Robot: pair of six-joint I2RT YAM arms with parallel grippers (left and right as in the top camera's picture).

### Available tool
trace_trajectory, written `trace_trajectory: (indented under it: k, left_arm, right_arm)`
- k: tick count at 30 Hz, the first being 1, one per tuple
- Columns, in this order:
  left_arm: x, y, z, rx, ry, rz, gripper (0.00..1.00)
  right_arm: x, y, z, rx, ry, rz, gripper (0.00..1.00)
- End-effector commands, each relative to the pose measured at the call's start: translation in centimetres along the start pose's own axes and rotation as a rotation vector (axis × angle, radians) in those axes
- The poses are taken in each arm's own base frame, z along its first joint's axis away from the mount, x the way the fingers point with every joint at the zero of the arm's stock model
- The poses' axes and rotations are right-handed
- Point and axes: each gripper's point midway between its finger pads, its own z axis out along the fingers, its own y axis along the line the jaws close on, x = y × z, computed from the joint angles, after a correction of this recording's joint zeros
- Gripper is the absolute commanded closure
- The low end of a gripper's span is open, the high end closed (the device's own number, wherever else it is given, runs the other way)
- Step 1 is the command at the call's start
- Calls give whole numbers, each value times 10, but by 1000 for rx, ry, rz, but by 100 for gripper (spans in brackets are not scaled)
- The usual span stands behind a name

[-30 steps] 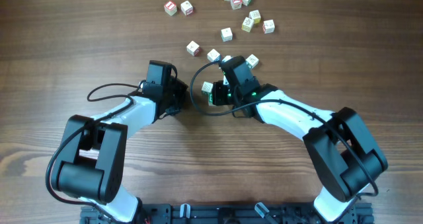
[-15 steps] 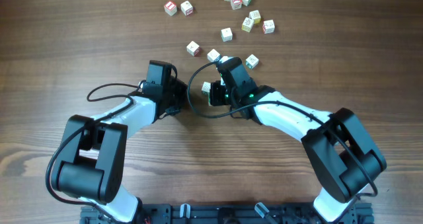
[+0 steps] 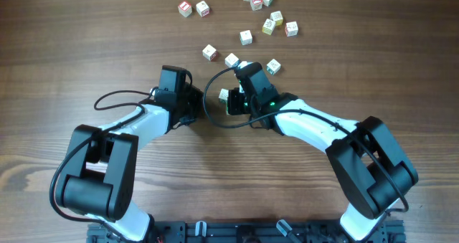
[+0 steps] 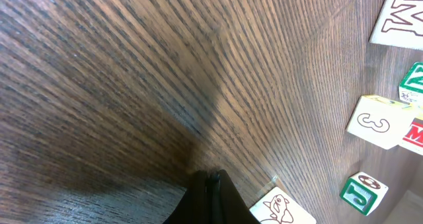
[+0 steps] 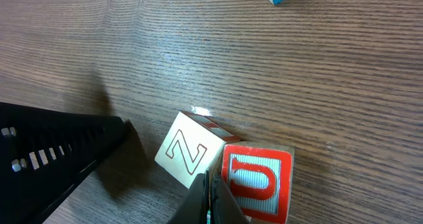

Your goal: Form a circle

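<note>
Wood-grain counter [image 3: 86,49]. Item: cubes [image 3: 246,36], loose scatter toward far edge, no ring; two at right pincer [image 5: 208,181] tip. Closed, empty: left pincer [image 4: 210,179], right pincer. Probably light, stiff, smooth; grip opposite flat faces.

pale wooden cubes [image 5: 188,154] with smooth painted faces; matt, grained wood table [image 5: 264,72]; glossy white plastic arms [image 3: 315,125].

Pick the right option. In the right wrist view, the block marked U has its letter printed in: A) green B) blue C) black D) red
D: the U block shows a red letter inside a red border, and it sits against a pale block with an outlined letter.
</note>
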Motion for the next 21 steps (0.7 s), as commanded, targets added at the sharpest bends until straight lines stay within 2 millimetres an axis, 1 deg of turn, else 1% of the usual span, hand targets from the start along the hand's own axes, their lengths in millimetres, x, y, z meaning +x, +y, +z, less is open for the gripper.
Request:
trace_trajectory:
  k: [1,9,12,19,21]
  left_arm:
    - [-7,70,16,-205,-57,-26,96]
    - [-8,70,16,-206,-60,-26,96]
    - [-8,70,15,-208,-63,-25,96]
    - [-8,70,15,-207,-64,-25,96]
    - [-8,70,15,-207,-64,-25,96]
  right_arm:
    - [-2,-4,7,34,-7,-19,95]
    - [-3,-6,7,42,-12,-24,95]
    - [-5,-1,6,21,-11,-50,95]
    - [-6,0,6,22,-11,-62,96]
    - [-10,2,5,19,-16,-77,96]
